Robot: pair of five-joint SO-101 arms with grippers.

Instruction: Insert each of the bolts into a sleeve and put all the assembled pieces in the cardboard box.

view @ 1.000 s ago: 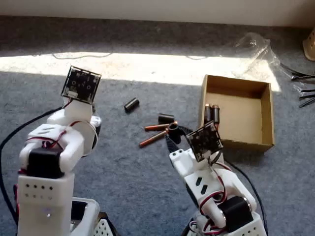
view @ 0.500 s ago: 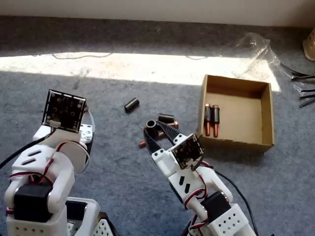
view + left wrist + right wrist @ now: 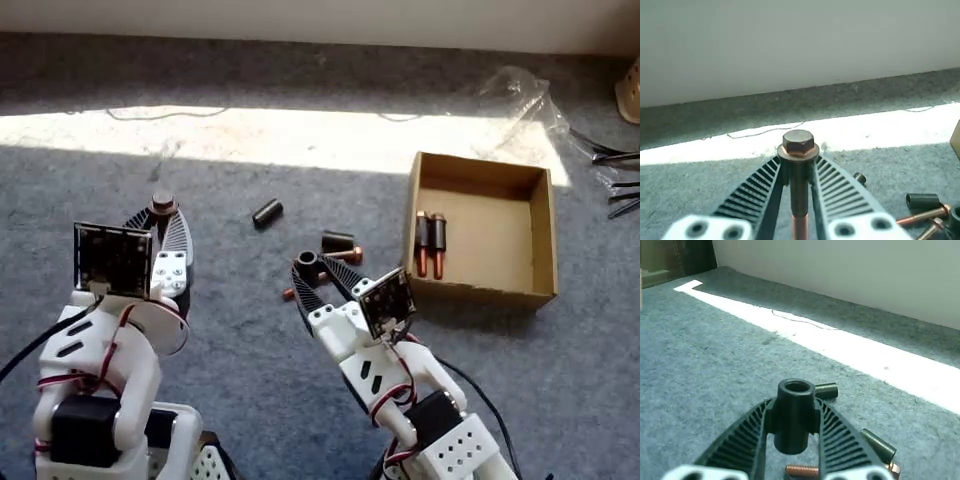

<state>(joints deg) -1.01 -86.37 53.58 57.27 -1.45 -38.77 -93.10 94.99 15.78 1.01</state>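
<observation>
Left gripper (image 3: 163, 228), at 9 o'clock in the high view, is clamped on a bolt (image 3: 798, 146). The hex head stands clear above the fingertips. The shank hangs down below the ribbed fingers (image 3: 762, 192).

Right gripper (image 3: 318, 272), near the centre, is closed around a sleeve (image 3: 793, 412). The sleeve is upright and held by its wall, with the bore open at the top.

- Cardboard box (image 3: 480, 165) sits at 3 o'clock. Two assembled pieces (image 3: 430, 243) lie side by side inside, against its near-left wall.
- A loose sleeve (image 3: 338, 241) lies just off the right gripper at 1 o'clock, with a spare bolt (image 3: 345, 256) close against it.
- A second sleeve (image 3: 266, 213) lies farther out at 11 o'clock.
- Another bolt end (image 3: 288, 294) shows at 8 o'clock of the gripper, mostly hidden.

Handling, as I judge it: both parts are small, rigid metal, light, and not fragile. They are smooth and round, so they may twist or roll in the grip. The sleeve's mid-wall hold looks right because it keeps the bore free. The bolt is best held just under the flange. As gripped now, most of the shank is below the fingers and free to enter a bore. The fit looks close, so the axes must line up.

Surface: grey short-pile carpet (image 3: 230, 340). It is soft enough to stop parts rolling far, but poor for standing a sleeve on end.

Room: a sunlit band (image 3: 300, 135) crosses at 12 o'clock, with a pale wall (image 3: 790, 40) behind it. A crumpled plastic bag (image 3: 515, 95) and dark cables (image 3: 620, 185) lie toward 2 o'clock.
</observation>
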